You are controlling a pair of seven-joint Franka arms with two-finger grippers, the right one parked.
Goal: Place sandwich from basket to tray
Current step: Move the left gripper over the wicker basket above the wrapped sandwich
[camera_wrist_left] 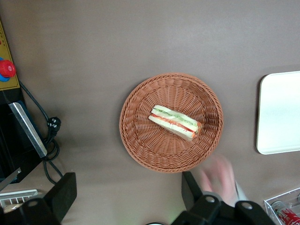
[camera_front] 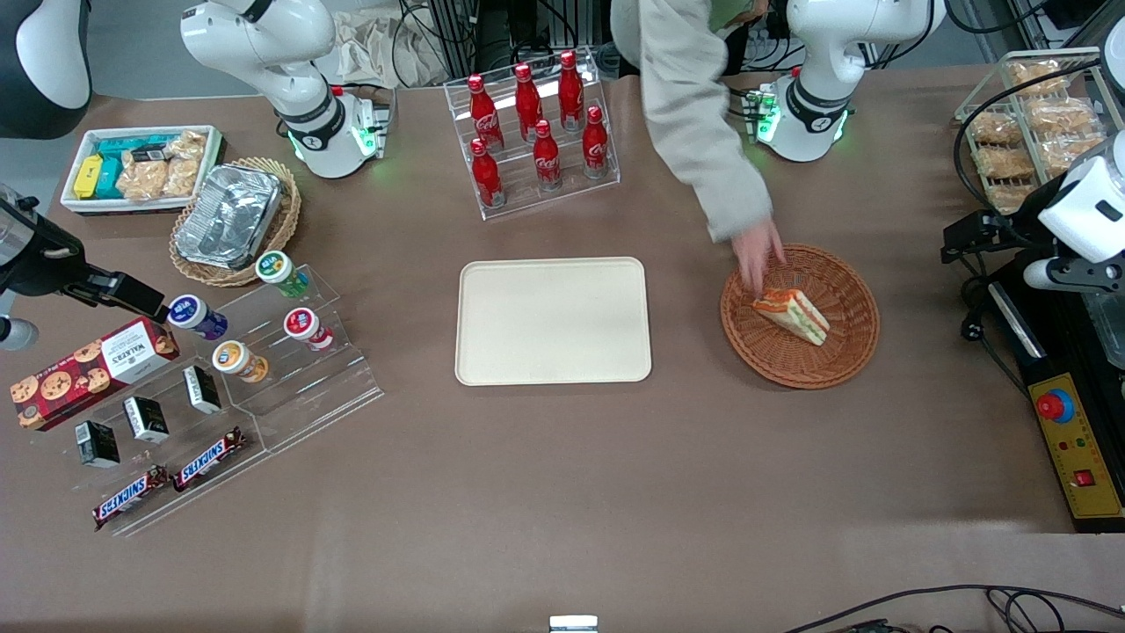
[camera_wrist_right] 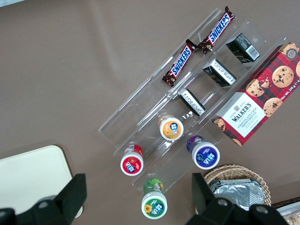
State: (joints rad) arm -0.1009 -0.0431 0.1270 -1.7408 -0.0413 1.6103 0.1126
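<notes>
overhead, fingers [camera_wrist_left: 126,194] wide above basket [camera_wrist_left: 140,150]; person's hand [camera_front: 758,257] at sandwich [camera_front: 791,315]

"SNICKERS" on two bars [camera_wrist_right: 198,46], "WALKERS" on the cookie box [camera_wrist_right: 257,95] (tartan-patterned).

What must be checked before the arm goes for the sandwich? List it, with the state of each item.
1. Sandwich lies in the basket: ok.
2. Person's hand reaches into the basket, at the sandwich: not ok, wait.
3. Tray surface bare, ready to receive: ok.
4. Gripper open, high above the table beside the basket: ok.
5. Table between basket and tray free of objects: ok.
</notes>
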